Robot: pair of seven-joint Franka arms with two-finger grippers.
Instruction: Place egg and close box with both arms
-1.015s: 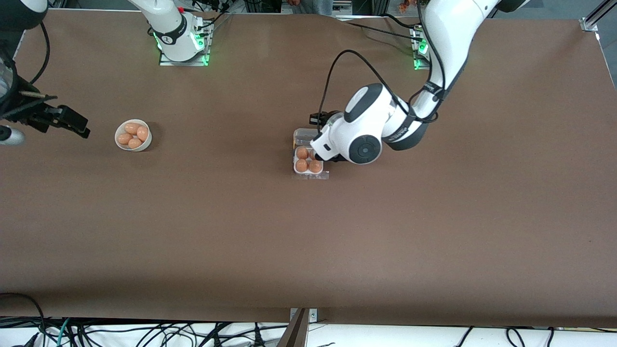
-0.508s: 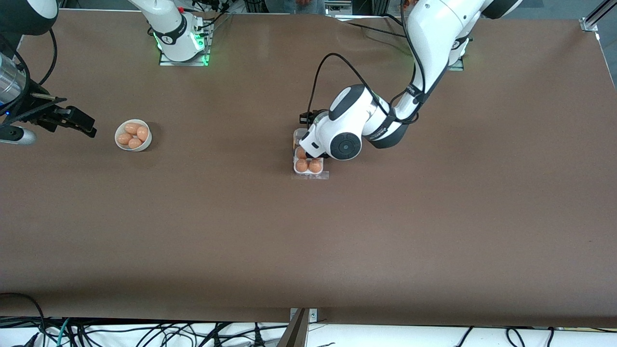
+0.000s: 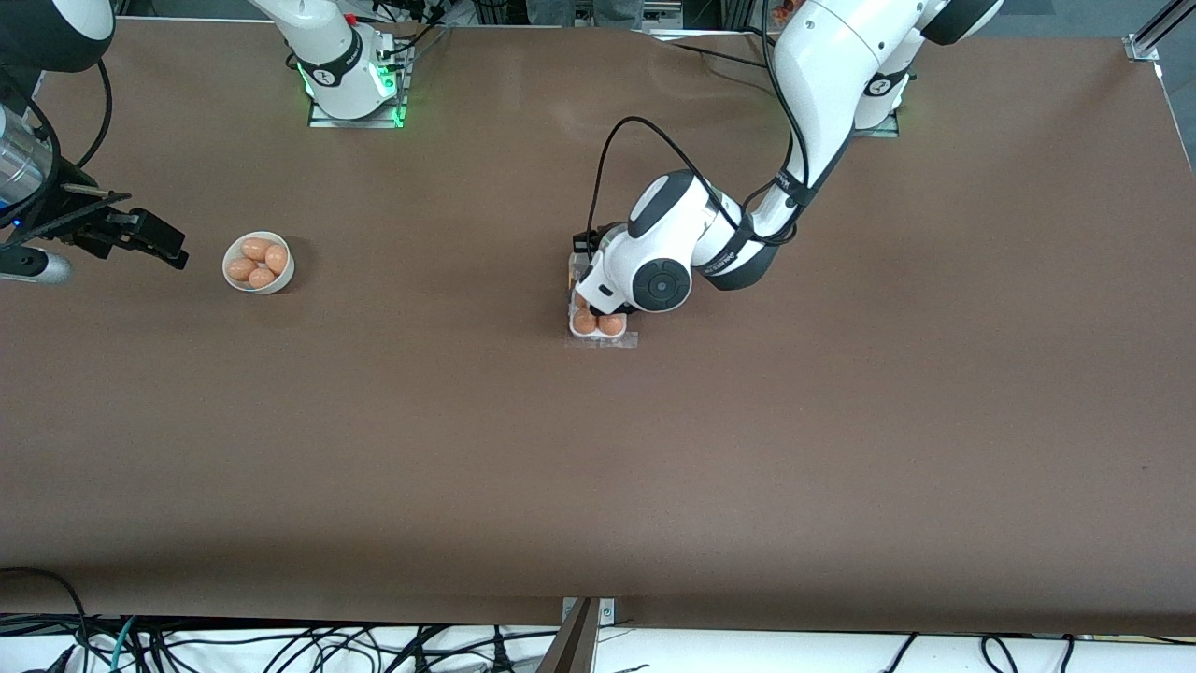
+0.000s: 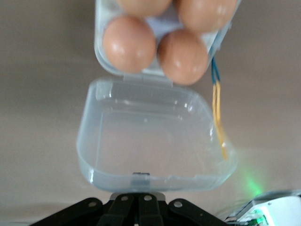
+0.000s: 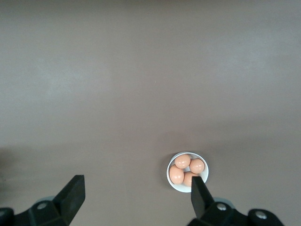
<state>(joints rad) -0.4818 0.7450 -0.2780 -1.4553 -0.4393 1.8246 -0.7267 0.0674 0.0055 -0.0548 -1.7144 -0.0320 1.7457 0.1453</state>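
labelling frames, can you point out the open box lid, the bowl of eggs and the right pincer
box lid [image 4: 155, 141], left wrist view, middle of the clear panel.
bowl [image 3: 283, 273], front view, white rim.
right pincer [image 5: 136, 195], right wrist view, midway between its spread fingertips.

My table [image 3: 374, 449] is covered in a matt brown surface, cloth-like and even. The box [image 4: 150, 141] has a clear, glossy plastic lid over a pale plastic tray. Its eggs [image 4: 129, 44] look smooth, orange-brown, with soft highlights. The bowl [image 3: 258, 263] is smooth white. My arms [image 3: 822, 56] are glossy white plastic; my right gripper [image 5: 136, 195] is matt black.
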